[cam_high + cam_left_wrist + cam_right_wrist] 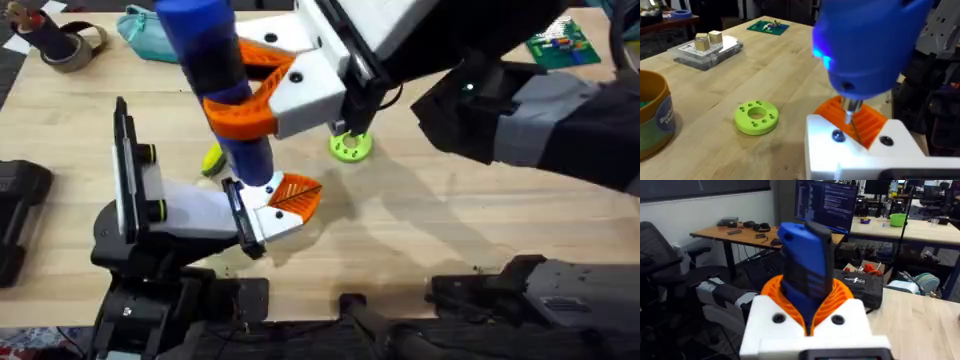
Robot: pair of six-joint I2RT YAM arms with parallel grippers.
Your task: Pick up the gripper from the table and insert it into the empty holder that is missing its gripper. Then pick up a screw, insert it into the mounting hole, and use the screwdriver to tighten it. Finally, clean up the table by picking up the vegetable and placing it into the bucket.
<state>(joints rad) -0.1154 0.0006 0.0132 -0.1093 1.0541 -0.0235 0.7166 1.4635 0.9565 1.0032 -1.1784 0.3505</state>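
Note:
My right gripper (262, 92) reaches across from the upper right and is shut on the blue screwdriver (215, 70), which stands upright between its orange pads (840, 300). A blue light glows on the screwdriver (865, 45). Its metal bit (852, 114) points down at the white-and-orange end of my left gripper (292, 196), beside a dark screw head (837, 135) in the white mount block (860, 150). The yellow-green vegetable (212, 158) lies on the table just behind the screwdriver. The tan bucket (652, 117) stands at the edge of the left wrist view.
A lime-green disc with holes (350, 147) lies mid-table. A teal pouch (150, 30) and a tape roll (70, 45) sit at the back left, and a green board (565, 45) at the back right. A clear box with wooden blocks (705, 47) is farther off.

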